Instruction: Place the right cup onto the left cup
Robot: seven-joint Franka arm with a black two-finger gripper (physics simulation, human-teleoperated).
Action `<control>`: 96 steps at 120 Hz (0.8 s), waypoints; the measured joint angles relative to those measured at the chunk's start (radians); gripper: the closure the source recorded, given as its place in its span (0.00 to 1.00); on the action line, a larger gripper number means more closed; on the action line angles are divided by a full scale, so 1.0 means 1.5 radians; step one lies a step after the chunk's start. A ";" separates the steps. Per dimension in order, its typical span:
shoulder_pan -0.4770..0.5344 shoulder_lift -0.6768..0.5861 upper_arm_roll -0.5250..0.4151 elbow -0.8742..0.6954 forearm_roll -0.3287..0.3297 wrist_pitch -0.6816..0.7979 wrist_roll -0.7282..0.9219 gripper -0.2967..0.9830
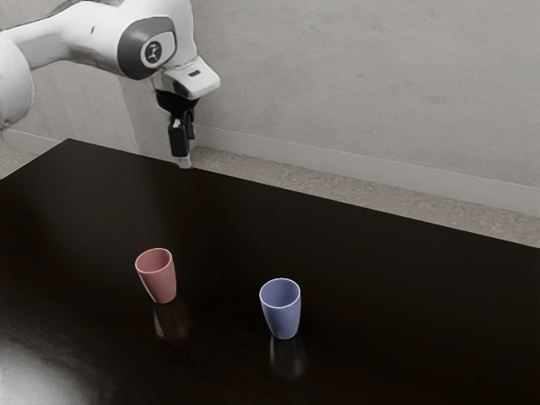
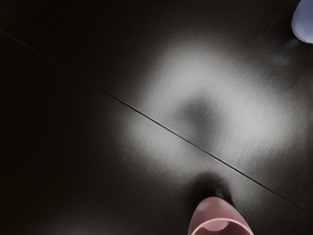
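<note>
My gripper hangs high over the far part of the table in the exterior view, well above and apart from both cups. The pink cup stands upright toward the exterior view's left, its mouth facing up. To its right in that view is the blue cup, also upright and a little nearer the camera. A clear gap separates the two cups. In the wrist view, part of the pink cup and part of the blue cup appear. Whether the gripper is open or shut is not discernible.
Both cups stand on a dark, glossy table that carries their reflections. A thin straight line crosses the tabletop in the wrist view. Beyond the table's far edge are carpet and a grey wall.
</note>
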 joint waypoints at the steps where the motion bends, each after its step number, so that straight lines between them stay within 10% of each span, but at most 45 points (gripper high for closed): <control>1: -0.006 0.000 0.002 -0.001 -0.001 0.001 0.000 0.23; 96: -0.201 0.027 0.007 -0.199 -0.012 0.167 -0.066 0.23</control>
